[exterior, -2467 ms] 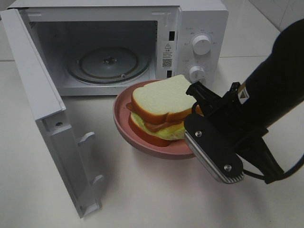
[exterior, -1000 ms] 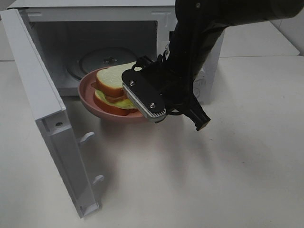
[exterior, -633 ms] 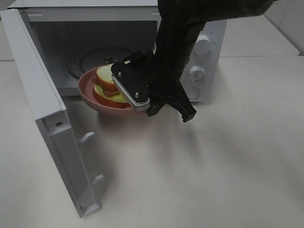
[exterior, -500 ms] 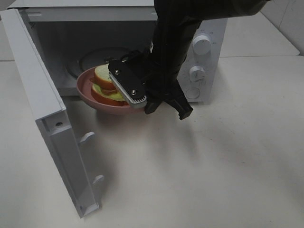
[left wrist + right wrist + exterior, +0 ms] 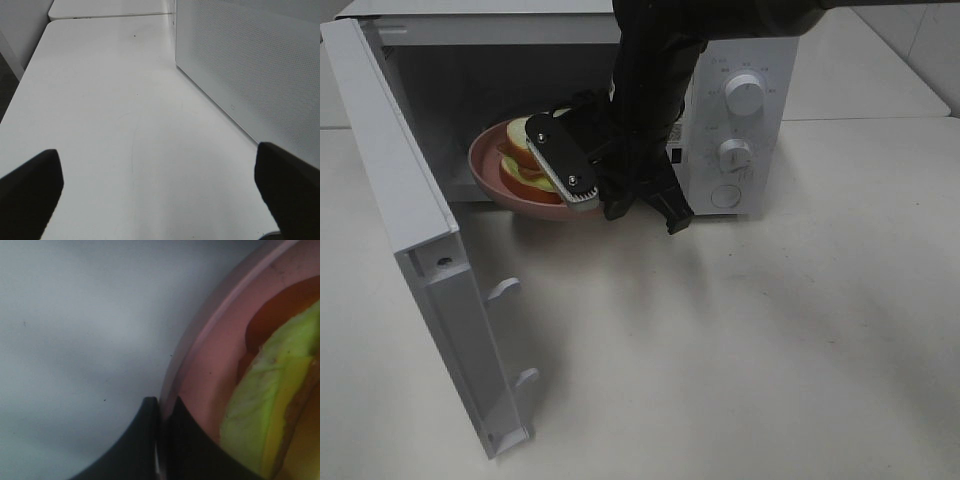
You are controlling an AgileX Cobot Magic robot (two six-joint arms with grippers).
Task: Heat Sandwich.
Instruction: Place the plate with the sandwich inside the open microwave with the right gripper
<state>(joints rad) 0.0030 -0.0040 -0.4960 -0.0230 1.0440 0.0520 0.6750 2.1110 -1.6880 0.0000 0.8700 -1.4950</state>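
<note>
The sandwich (image 5: 520, 148) lies on the pink plate (image 5: 488, 172) just ahead of the right gripper (image 5: 161, 440), whose 2 jaws are pinched tight on the plate's rim at the microwave (image 5: 745, 60) mouth. Only the left wrist view shows the left gripper (image 5: 160, 200): spread wide, holding nothing, above the table (image 5: 110, 125).
</note>
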